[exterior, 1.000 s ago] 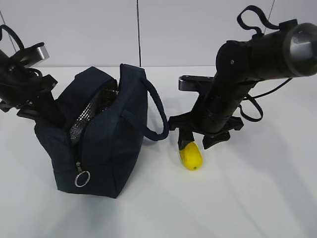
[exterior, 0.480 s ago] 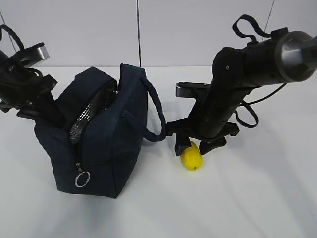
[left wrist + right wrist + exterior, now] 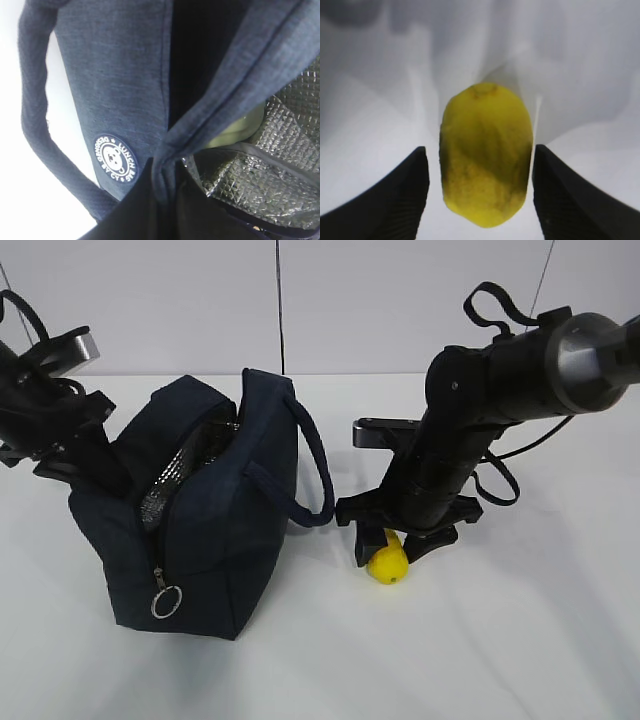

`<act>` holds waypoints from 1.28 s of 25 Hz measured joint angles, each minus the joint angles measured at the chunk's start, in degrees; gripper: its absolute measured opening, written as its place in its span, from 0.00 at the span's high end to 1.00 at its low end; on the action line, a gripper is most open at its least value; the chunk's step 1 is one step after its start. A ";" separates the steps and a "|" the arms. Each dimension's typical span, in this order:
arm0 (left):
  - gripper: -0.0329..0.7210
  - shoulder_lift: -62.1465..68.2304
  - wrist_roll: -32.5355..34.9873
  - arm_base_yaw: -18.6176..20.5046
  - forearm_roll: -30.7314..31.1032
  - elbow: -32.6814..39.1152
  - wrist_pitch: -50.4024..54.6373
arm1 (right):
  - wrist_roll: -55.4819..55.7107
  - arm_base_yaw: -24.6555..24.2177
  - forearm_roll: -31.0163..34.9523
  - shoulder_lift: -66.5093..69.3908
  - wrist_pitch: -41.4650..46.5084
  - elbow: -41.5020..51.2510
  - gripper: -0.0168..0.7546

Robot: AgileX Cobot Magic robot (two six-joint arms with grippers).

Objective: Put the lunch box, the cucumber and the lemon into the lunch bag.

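Lemon [image 3: 485,155]: centred between right gripper [image 3: 480,192] fingers, open, nothing gripped; close squarely. Left gripper pinches open lunch bag's rim.

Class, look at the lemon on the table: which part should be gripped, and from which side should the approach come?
Grip the lemon across its narrow middle, coming from above. It lies on its side on the table, so its rounded flanks are free, and the right end effector already straddles them.
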 joint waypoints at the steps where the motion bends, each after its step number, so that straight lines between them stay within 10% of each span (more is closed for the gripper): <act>1: 0.96 0.00 0.00 0.00 0.00 0.00 0.00 | 0.00 0.00 0.00 0.05 0.00 0.00 0.34; 18: 0.96 0.00 0.00 -0.09 -0.53 0.00 -0.73 | 0.00 0.00 -0.48 0.14 6.47 -1.46 0.53; 32: 0.96 0.00 0.00 -0.36 -7.57 0.00 -0.96 | -1.66 0.00 -0.65 0.18 25.15 -19.98 0.54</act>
